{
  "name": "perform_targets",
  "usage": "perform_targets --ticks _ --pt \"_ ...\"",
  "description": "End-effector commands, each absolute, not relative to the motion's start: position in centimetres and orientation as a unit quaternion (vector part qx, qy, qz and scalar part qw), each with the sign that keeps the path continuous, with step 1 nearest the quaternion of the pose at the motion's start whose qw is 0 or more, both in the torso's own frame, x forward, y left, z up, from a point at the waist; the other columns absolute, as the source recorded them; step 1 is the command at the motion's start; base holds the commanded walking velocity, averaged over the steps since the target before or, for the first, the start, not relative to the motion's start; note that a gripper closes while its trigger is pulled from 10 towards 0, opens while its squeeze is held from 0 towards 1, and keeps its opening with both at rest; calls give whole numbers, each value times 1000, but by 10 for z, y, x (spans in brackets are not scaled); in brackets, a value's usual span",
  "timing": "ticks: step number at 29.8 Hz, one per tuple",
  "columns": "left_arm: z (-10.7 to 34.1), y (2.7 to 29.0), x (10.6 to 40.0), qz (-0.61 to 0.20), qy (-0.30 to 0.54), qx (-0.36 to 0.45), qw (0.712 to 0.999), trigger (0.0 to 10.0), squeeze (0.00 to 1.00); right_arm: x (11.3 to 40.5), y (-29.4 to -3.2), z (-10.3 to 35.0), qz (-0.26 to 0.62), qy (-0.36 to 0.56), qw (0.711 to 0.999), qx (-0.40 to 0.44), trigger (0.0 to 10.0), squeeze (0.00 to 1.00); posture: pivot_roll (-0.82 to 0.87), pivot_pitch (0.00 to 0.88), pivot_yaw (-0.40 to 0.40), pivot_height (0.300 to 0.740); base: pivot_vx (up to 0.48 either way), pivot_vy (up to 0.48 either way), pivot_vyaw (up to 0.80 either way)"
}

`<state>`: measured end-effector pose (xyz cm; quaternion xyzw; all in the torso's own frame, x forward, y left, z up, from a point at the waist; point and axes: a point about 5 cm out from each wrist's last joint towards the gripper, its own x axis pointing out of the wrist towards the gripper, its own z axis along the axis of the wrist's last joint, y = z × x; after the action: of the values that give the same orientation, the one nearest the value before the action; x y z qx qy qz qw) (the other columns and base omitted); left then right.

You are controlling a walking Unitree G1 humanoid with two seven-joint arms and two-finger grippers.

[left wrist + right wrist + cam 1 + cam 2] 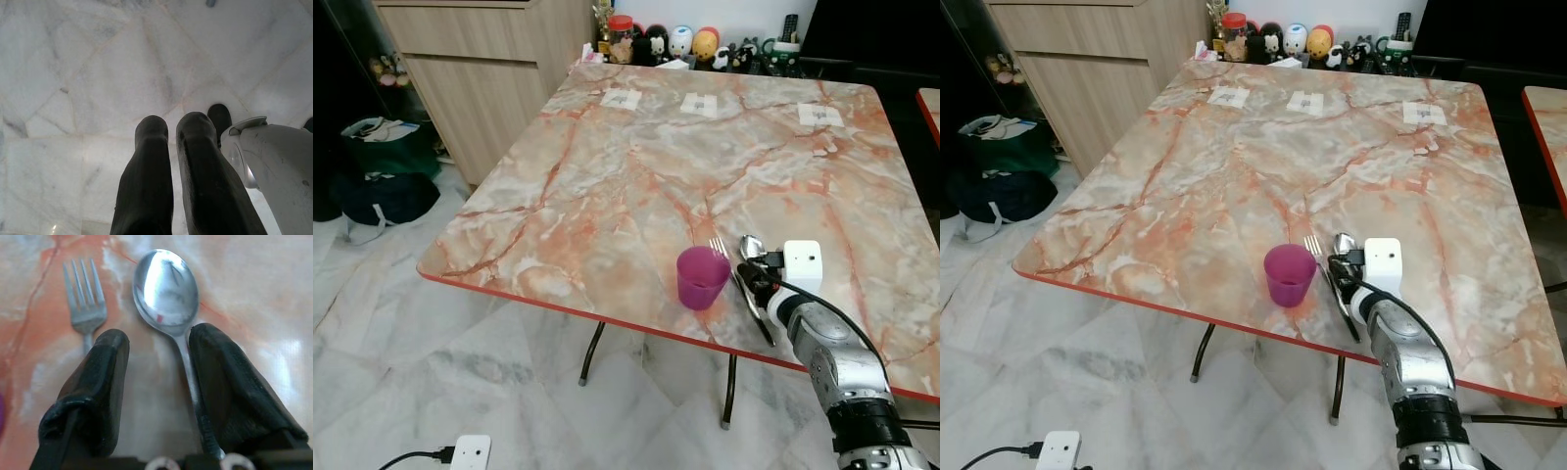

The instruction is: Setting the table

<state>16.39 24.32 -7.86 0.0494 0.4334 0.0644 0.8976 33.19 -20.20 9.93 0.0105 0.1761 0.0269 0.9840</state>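
We have our right gripper (156, 377) down low over the near edge of the marble table (636, 166), fingers spread apart with bare tabletop showing between them. Count the cutlery with us: one spoon (166, 289) and one fork (84, 298), two pieces lying side by side. The spoon's bowl sits just ahead of our fingertips, its handle running back along the inner side of one finger (230, 387); whether it touches that finger we cannot tell. The fork lies just beyond the other finger (93, 382), tines pointing away from us, its handle passing out of sight behind that finger. One purple cup (703, 277) stands upright just to the left of the gripper, near the fork and close to the table's red edge. Well ahead of the gripper, toward the far side of the table, we count three white paper tags (699, 104) in a row. Beyond them, a line of small figurines (680, 43) sits along the far edge. Our left gripper (171, 132) hangs idle over the pale marble floor (73, 73), its two fingers pressed close together.
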Motion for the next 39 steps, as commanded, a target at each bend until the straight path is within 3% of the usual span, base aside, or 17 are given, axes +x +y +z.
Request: perform_targets --ticks 1,23,24,25,26,27,28,39 --pt "-80 245 159 63 439 50 895 10000 0 332 -208 101 16 173 985 11 10000 0 -60 111 52 740 0 0 0" --pt "-80 244 159 62 438 48 896 10000 0 327 -202 85 51 207 977 11 10000 0 -58 115 53 740 0 0 0" --pt "-80 244 159 62 438 48 896 10000 0 326 -201 84 60 211 976 8 8392 0 -59 115 52 740 0 0 0" --pt "-80 244 159 62 438 47 895 10000 0 326 -200 84 65 212 975 6 8392 0 -59 115 52 740 0 0 0" --pt "-80 244 159 62 438 47 895 10000 0 325 -200 83 67 214 975 4 3529 0 -59 115 52 740 0 0 0" --pt "-80 244 159 62 438 47 895 10000 0 325 -200 83 67 214 974 2 1294 0 -58 115 51 740 0 0 0" --pt "-81 243 159 61 439 45 895 10000 0 325 -200 83 67 215 974 1 0 0 -58 115 50 740 0 0 0" --pt "-81 242 160 58 439 38 896 10000 0 323 -204 79 64 227 972 -13 0 0 -61 115 44 740 0 0 0"
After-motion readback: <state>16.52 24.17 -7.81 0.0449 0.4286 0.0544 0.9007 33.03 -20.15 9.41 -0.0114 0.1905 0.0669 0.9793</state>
